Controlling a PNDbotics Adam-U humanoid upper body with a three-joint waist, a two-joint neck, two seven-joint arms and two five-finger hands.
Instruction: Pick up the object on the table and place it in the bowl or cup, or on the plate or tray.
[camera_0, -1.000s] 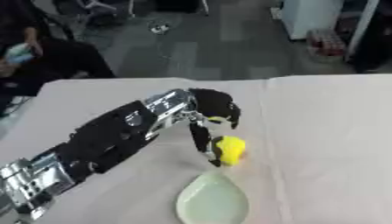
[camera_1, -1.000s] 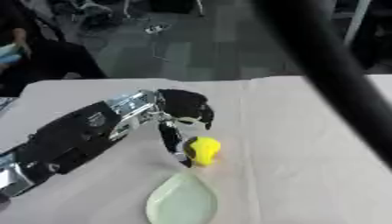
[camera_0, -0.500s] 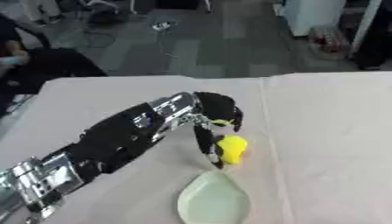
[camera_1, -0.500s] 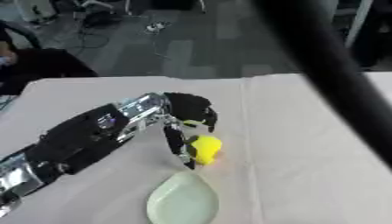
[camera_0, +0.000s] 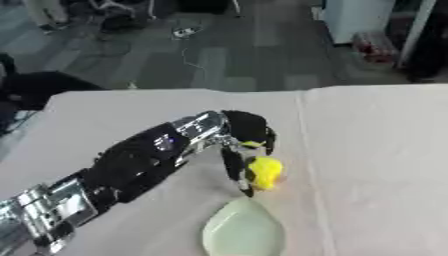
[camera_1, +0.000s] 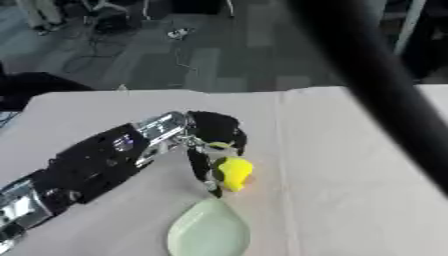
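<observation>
A small yellow object (camera_0: 264, 173) sits on the table, beside the thumb and under the curled fingers of my open left hand (camera_0: 242, 136). The left arm reaches in from the lower left across the pale tablecloth. Directly in front of the yellow object lies a pale green leaf-shaped plate (camera_0: 244, 232) near the front edge. The yellow object rests a short way beyond the plate's pointed tip. My right hand does not show; only a dark blurred bar (camera_1: 376, 85) of the right arm crosses the right eye view.
The table (camera_0: 367, 150) is covered in a pale cloth with a fold line running front to back. Beyond its far edge is a grey floor with cables and chair bases. A dark shape sits at the far left edge.
The left hand and the yellow object keep nearly the same place beyond the plate's tip. The whole picture has shifted slightly, so the camera moved.
</observation>
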